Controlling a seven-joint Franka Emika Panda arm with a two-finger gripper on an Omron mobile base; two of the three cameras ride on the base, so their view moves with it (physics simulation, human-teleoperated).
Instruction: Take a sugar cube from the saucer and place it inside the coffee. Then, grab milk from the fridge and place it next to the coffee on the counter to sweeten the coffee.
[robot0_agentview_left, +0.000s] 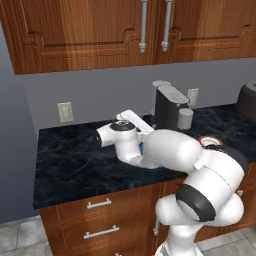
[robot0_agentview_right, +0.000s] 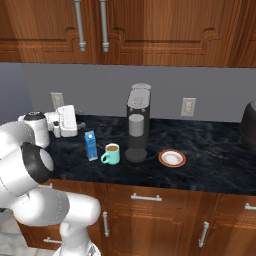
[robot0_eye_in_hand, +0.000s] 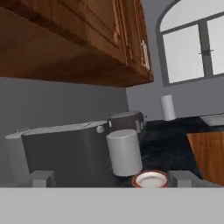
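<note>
- Gripper (robot0_agentview_right: 79, 123) released, jaws spread, nothing held, hanging over the counter (robot0_agentview_right: 210, 170).
- Milk (robot0_agentview_right: 91, 145) stands just beside the coffee (robot0_agentview_right: 112, 154), at its 9 o'clock.
- Saucer (robot0_agentview_right: 172, 158) at the coffee's 3 o'clock, looks bare.
- Judged: both steps done; next, retract the arm clear.

You had no readable text, labels, brands or numbers anywhere; milk (robot0_agentview_right: 90, 145) carton and coffee machine (robot0_agentview_right: 137, 125) faces showed no legible print.
</note>
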